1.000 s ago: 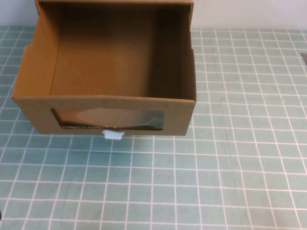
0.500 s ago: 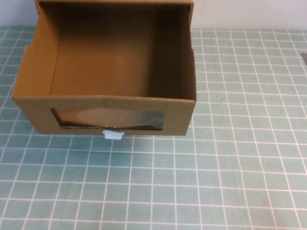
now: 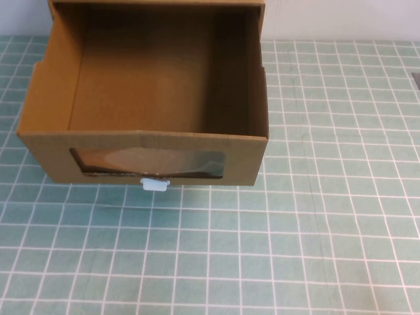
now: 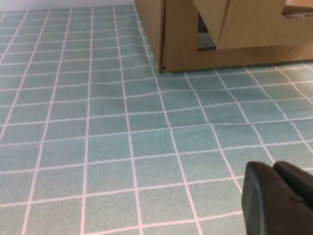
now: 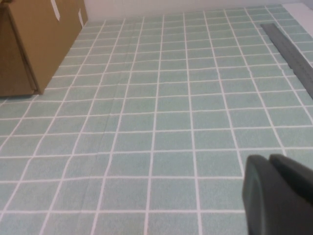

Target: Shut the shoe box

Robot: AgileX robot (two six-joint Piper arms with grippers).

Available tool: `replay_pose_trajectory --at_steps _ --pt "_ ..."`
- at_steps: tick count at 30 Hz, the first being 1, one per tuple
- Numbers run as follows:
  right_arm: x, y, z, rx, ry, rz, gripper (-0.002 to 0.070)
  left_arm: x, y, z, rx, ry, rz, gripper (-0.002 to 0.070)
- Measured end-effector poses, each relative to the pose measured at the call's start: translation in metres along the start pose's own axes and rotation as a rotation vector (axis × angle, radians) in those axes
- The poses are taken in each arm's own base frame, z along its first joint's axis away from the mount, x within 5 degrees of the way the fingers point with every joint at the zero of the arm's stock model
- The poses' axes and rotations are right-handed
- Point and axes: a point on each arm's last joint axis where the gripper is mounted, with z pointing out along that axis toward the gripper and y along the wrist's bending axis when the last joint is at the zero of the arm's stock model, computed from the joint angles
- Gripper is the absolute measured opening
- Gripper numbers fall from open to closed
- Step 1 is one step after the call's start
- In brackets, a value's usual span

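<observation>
The shoe box is brown cardboard and stands at the back left of the table with its drawer pulled out toward me, open on top and empty. Its front has a clear window and a small white pull tab below it. Neither gripper shows in the high view. My left gripper hovers over the mat well short of the box's corner, fingers together. My right gripper hovers over the mat to the right of the box, fingers together, holding nothing.
The table is covered by a green mat with a white grid. A grey strip lies along the mat's far right edge. A white wall stands behind the box.
</observation>
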Motion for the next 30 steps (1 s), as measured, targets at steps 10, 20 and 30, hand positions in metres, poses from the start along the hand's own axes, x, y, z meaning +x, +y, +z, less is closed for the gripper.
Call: replay_pose_trajectory --at_steps 10,20,30 --pt "-0.007 -0.001 0.000 0.011 -0.078 0.004 -0.0014 -0.007 0.001 0.000 -0.009 -0.073 -0.001 -0.0005" --pt "-0.050 -0.008 -0.015 0.086 -0.577 0.012 -0.0014 -0.053 0.007 -0.017 -0.063 -0.624 -0.047 -0.0005" --pt "-0.060 -0.009 -0.023 0.108 -0.723 0.015 -0.0014 -0.060 0.008 -0.023 -0.071 -0.721 -0.057 -0.0005"
